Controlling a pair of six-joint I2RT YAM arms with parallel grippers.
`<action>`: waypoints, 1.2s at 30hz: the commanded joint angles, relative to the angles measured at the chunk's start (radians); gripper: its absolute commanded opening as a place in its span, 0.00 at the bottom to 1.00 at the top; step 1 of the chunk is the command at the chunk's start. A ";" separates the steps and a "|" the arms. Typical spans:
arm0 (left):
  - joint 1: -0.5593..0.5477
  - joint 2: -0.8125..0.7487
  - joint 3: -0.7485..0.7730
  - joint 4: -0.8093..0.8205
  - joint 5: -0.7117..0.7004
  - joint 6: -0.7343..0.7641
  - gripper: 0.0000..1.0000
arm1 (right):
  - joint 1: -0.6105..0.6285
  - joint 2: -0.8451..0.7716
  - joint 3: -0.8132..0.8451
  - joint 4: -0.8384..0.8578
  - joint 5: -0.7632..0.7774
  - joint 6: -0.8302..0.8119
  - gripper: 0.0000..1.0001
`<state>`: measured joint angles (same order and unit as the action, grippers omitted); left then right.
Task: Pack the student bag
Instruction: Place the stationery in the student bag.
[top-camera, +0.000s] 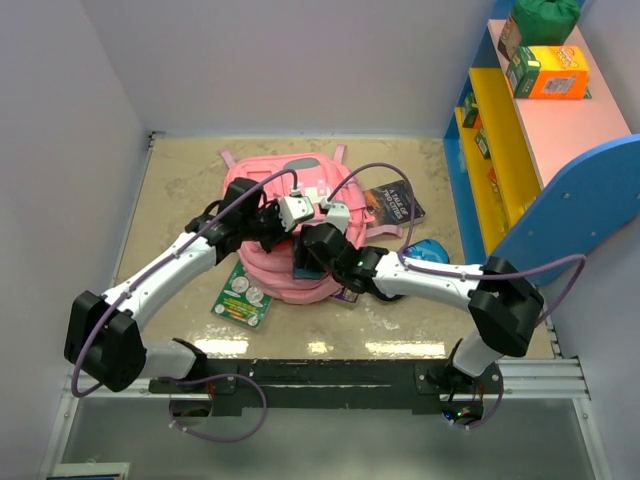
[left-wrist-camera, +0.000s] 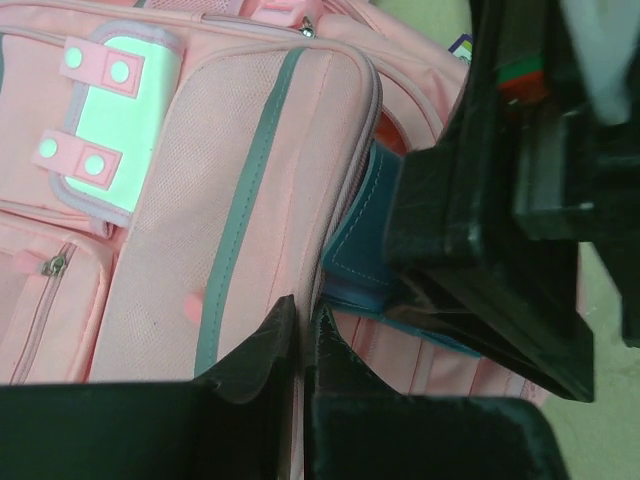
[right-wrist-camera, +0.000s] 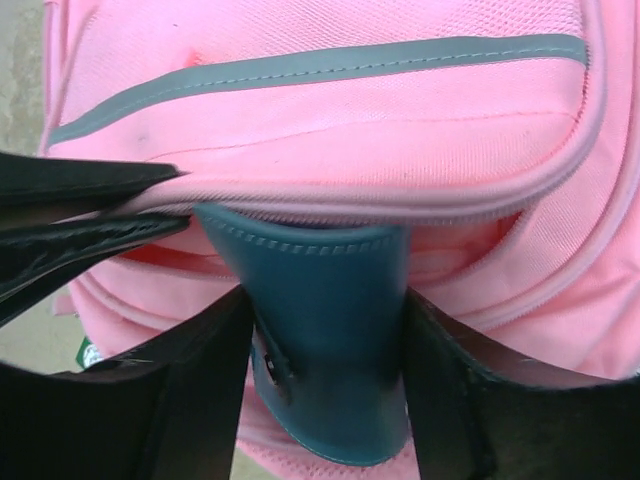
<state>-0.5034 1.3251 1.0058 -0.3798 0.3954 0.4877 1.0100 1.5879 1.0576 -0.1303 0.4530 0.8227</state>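
Left wrist view: the left end effector (left-wrist-camera: 298, 328) has its two black fingers drawn together, pinched on the zip edge of the front pocket of the large pink fabric backpack (left-wrist-camera: 250, 190) with grey trim. Just beside that edge, a dark-blue pencil case (left-wrist-camera: 358, 235) with stitched seams pokes into the opening under the pocket.

Right wrist view: the right end effector (right-wrist-camera: 325, 400) has one finger on each side of the dark-blue pencil case, right against it. I cannot tell whether they press on it. The top end of the case is tucked under the pink pocket rim. At the left, the other arm's fingers clamp that rim.

Top view: the pink fabric backpack lies flat in the middle of the beige tabletop (top-camera: 180, 200), with both arms reaching over it. A green printed card (top-camera: 241, 296) lies at its near left corner, a dark book (top-camera: 395, 205) to its right. A coloured shelf unit (top-camera: 560, 130) stands along the right side.
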 joint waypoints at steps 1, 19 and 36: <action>-0.007 -0.064 0.073 0.062 0.079 -0.040 0.00 | -0.008 0.052 -0.047 0.083 -0.027 0.003 0.64; -0.006 -0.060 0.070 0.048 0.095 -0.028 0.00 | -0.010 -0.153 -0.241 0.233 -0.100 -0.004 0.90; -0.004 -0.076 0.071 0.022 0.097 -0.012 0.00 | -0.111 -0.342 -0.568 0.584 -0.275 0.108 0.82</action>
<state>-0.5053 1.3113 1.0172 -0.4099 0.4419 0.4816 0.9382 1.3052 0.5686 0.3168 0.2363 0.8658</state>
